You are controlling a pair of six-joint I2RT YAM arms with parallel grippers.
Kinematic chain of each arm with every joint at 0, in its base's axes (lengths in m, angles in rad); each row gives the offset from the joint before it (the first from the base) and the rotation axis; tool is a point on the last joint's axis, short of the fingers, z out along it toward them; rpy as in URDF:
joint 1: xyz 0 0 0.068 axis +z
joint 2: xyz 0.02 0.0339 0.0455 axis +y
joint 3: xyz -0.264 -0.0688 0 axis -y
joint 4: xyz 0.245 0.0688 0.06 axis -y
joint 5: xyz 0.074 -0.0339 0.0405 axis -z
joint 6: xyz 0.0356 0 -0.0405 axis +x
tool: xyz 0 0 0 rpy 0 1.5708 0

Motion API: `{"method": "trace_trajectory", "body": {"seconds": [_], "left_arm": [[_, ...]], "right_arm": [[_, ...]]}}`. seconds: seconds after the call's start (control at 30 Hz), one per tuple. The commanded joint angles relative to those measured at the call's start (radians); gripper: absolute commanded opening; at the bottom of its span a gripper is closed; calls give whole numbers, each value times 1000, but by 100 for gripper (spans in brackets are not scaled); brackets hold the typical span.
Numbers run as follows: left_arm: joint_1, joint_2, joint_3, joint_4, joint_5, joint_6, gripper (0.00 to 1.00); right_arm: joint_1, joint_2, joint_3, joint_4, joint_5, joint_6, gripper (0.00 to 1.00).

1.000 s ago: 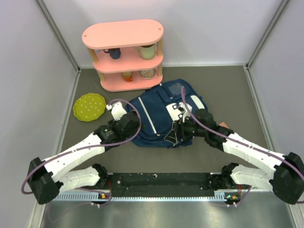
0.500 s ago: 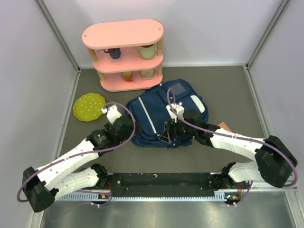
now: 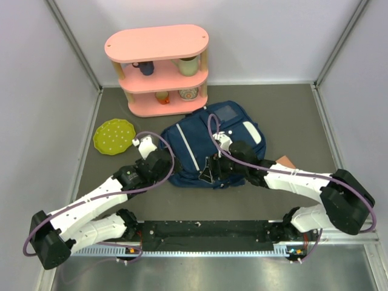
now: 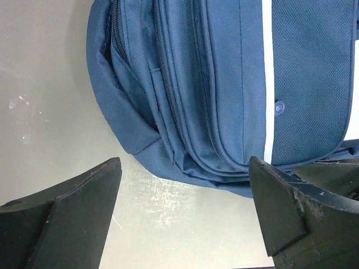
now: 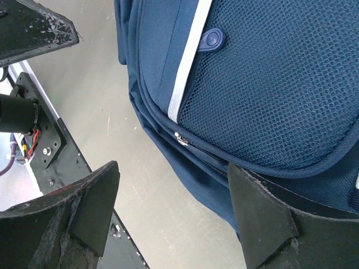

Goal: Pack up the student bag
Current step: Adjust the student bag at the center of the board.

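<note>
Grey table [image 3: 291, 121]: student bag [image 3: 200, 136] flat at centre. Right tool [image 5: 173, 168] has slid left over its near-edge zipper, left tool [image 4: 183, 168] at near-left corner. Both released, gripping nothing; likely lining up to open it.

A three-tier pink shelf unit [image 3: 156, 42] stands against the back wall [image 3: 273, 36] of a white-panelled enclosure, with cups [image 3: 188, 65] on its lower tiers. The matte grey floor [image 3: 291, 115] is evenly lit, and metal frame posts [image 3: 73, 45] run up the rear corners.
</note>
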Motion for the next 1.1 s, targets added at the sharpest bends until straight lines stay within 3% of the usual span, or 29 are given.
{"method": "trace_trajectory", "body": {"seconds": [0.0, 0.4, 0.5, 0.63, 0.73, 0.87, 1.03, 1.07], "left_arm": [[4, -1, -12, 36, 17, -13, 99], [4, 2, -24, 50, 46, -23, 99], [2, 3, -17, 53, 78, -19, 99], [-7, 31, -11, 86, 146, -42, 96], [-47, 69, -4, 135, 155, -85, 93], [-128, 140, -6, 279, 167, -163, 90], [-163, 239, -49, 497, 193, -158, 80], [-163, 279, -47, 511, 186, -163, 74]], "right_arm": [[37, 20, 55, 49, -14, -10, 75], [140, -50, 30, -12, 21, 24, 74], [139, -142, 26, -81, 116, -7, 75], [130, -291, 3, -141, 382, -26, 78], [38, -356, -3, -233, 493, 55, 78], [-71, -376, -16, -262, 465, 116, 78], [-79, -381, -3, -259, 443, 114, 77], [-81, -379, -3, -259, 439, 116, 77]]}}
